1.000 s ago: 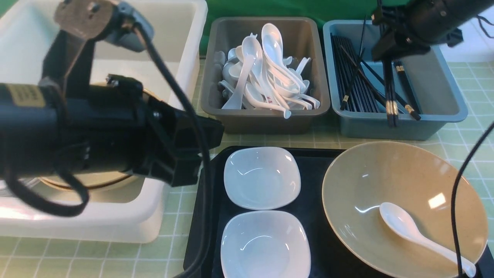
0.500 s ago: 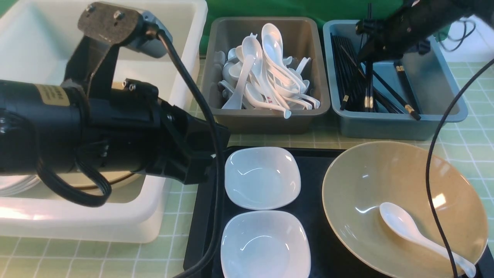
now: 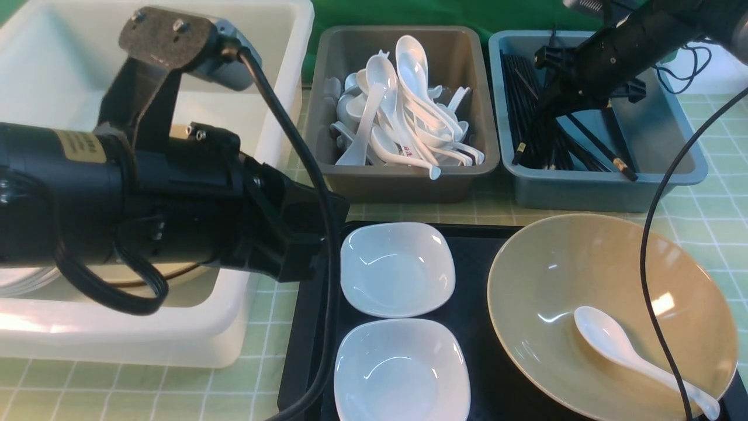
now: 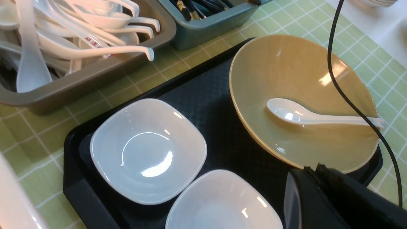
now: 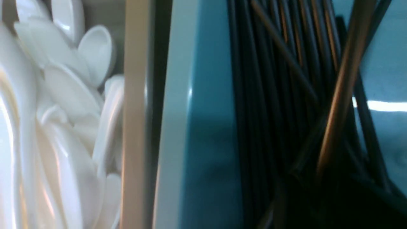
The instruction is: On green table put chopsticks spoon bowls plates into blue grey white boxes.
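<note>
My right gripper (image 3: 546,120) is low inside the blue box (image 3: 608,193), among the black chopsticks (image 3: 526,93). Its jaws are lost in the dark pile, so their state is unclear. The right wrist view shows the chopsticks (image 5: 279,95) close up against the blue box wall (image 5: 203,127). My left gripper (image 4: 313,168) is shut and empty, hovering over the black tray (image 3: 479,280) by the upper white square bowl. A white spoon (image 3: 619,351) lies in the tan bowl. Two white square bowls (image 3: 397,269) (image 3: 402,371) sit on the tray.
The grey box (image 3: 403,187) holds several white spoons (image 3: 403,111). The white box (image 3: 146,345) at the left holds stacked plates (image 3: 23,278), mostly hidden by my left arm. A black cable (image 3: 648,263) hangs across the tan bowl.
My right gripper has gone down and left into the blue box; the chopsticks that hung upright from it now lie in the pile. The left arm shifted slightly right.
</note>
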`<state>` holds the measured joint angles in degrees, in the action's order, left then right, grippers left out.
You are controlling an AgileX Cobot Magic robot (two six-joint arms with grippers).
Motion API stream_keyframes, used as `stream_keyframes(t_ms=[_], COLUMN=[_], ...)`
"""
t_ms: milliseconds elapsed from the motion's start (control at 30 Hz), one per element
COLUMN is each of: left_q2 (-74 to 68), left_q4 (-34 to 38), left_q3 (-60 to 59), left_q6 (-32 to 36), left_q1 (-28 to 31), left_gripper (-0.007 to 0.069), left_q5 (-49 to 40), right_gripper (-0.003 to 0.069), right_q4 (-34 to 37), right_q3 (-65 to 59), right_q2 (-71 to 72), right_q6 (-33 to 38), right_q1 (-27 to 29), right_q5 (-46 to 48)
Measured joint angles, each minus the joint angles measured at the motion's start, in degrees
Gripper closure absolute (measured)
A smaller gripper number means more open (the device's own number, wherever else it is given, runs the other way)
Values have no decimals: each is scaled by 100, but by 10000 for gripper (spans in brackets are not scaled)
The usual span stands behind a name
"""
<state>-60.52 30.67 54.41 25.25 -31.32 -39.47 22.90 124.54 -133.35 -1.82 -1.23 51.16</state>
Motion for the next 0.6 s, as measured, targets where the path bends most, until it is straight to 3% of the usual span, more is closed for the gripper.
stream_keyframes(t_ms=[200,400,600], left_q2=[0,12,120], left_q4=[108,337,362], left_q3=[0,11,212], left_q6=[-38,42,378], left_q1=[0,0,0], left_gripper=[626,626,626], left_q5=[-260,-571,-1358], right_gripper=[276,237,235], right_q4=[-85,-145,-138], right_q3=[0,-258,-2601], right_q2=[282,952,2779], right_q6=[-24,234,1427], right_q1=[12,12,-69], right_q5=[267,720,671])
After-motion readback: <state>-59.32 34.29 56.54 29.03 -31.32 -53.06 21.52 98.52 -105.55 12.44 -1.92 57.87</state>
